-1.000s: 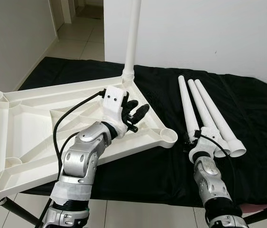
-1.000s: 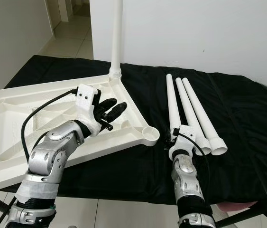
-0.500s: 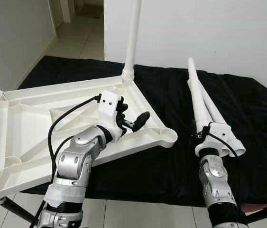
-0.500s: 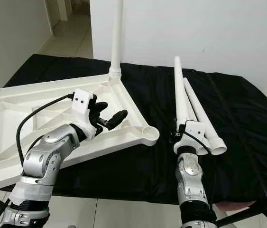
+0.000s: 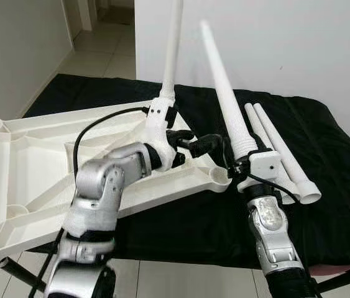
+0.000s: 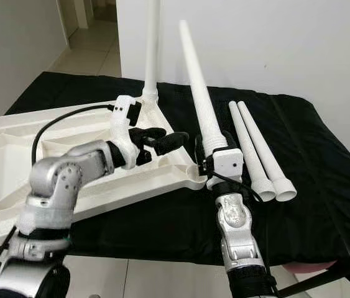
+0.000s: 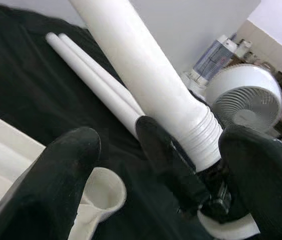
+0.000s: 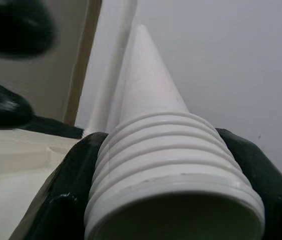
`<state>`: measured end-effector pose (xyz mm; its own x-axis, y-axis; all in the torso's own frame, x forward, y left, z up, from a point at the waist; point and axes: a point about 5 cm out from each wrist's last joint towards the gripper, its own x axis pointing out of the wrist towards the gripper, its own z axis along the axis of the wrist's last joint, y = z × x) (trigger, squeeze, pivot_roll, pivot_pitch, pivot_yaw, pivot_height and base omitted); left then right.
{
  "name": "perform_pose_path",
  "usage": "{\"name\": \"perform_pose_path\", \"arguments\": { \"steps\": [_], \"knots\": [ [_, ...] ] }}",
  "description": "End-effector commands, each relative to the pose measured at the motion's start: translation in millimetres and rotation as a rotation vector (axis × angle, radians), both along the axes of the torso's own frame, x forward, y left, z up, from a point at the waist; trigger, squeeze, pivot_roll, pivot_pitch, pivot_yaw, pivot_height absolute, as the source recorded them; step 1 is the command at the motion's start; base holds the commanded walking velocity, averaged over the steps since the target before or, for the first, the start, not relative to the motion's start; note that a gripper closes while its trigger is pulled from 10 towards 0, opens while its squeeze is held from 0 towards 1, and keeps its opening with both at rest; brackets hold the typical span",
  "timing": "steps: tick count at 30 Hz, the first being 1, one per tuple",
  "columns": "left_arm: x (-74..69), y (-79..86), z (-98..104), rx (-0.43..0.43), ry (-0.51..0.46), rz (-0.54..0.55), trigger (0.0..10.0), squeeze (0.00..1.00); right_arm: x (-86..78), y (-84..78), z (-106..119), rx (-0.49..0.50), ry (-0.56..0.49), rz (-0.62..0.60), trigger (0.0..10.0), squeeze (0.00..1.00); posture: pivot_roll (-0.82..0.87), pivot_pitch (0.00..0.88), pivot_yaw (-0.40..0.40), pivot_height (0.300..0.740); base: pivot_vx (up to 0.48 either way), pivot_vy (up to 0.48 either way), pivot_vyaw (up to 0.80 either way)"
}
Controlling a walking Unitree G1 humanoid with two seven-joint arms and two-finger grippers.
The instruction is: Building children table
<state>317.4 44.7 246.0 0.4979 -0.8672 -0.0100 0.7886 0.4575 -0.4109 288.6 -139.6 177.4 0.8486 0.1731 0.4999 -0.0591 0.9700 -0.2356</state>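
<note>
Lifted since before, right pincer [image 5: 244,162] clamps leg [image 5: 224,93] upright; left pincer [image 5: 193,144] gapes beside.

Home: tiled hallway [image 5: 100,43], fan [image 7: 243,97].

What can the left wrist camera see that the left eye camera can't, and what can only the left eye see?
The left wrist view alone has a white round fan behind the table. The left eye view alone has the whole upside-down white tabletop with one leg already standing in its corner, plus both silver arms. Both share the ridged leg gripped by the right tool, the open left tool beside it, and two spare legs lying on black cloth.
</note>
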Motion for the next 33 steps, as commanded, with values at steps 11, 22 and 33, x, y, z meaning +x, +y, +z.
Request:
{"name": "perform_pose_path", "arguments": {
  "steps": [11, 22, 33],
  "knots": [
    [5.1, 1.6, 18, -0.077, 0.034, -0.166, 10.0, 0.0, -17.4, 22.2, 20, -0.119, -0.157, 0.057, 10.0, 0.0, -0.07, 0.0, -0.011, 0.74, 0.0, 0.0, 0.0],
    [13.3, 7.2, 34, -0.112, 0.054, -0.163, 10.0, 0.0, -24.8, 35.4, 19, -0.191, -0.203, 0.085, 10.0, 0.0, -0.07, 0.0, -0.008, 0.74, 0.0, 0.0, 0.0],
    [25.9, 11.9, 41, -0.137, 0.089, -0.109, 10.0, 0.0, -36.4, 46.3, 3, -0.303, -0.192, 0.169, 10.0, 0.0, -0.07, 0.0, -0.009, 0.74, 0.0, 0.0, 0.0]
  ]
}}
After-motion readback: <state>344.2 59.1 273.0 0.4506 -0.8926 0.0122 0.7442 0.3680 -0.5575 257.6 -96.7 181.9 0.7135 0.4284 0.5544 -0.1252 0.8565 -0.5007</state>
